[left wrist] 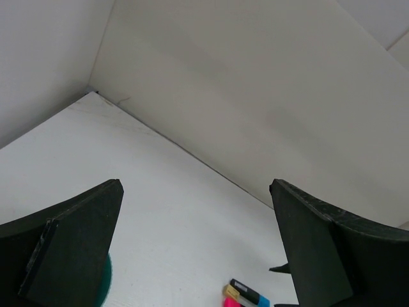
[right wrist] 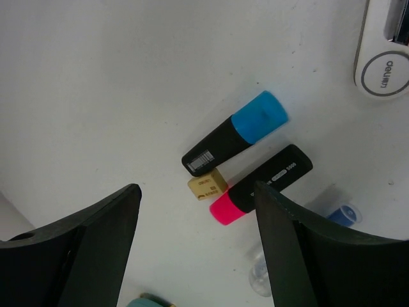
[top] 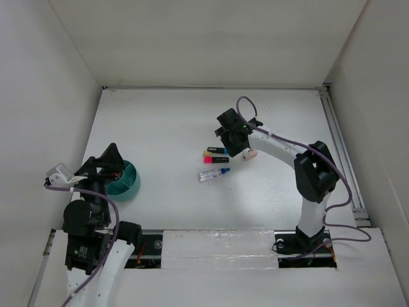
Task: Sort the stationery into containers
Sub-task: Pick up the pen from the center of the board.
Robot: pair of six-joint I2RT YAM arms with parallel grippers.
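The teal cup [top: 128, 181] stands at the near left; only a sliver of its rim [left wrist: 108, 279] shows in the left wrist view. My left gripper [top: 106, 162] is open and empty high above the table, also seen in the left wrist view [left wrist: 195, 185]. My right gripper [top: 234, 135] is open and empty above the markers, also seen in the right wrist view [right wrist: 197, 187]. Below it lie a black marker with a blue end [right wrist: 236, 132], a black marker with a pink end [right wrist: 265, 182] and a small yellow piece [right wrist: 207, 186]. The clear blue-capped pen [top: 214, 173] lies nearer. The pale "deli" item lies by the right arm. No orange pencils show.
White walls close in the table at the back and on both sides. A rail [top: 342, 153] runs along the right edge. The white oval item marked "deli" [right wrist: 383, 70] lies right of the markers. The markers also show at the bottom of the left wrist view [left wrist: 246, 294].
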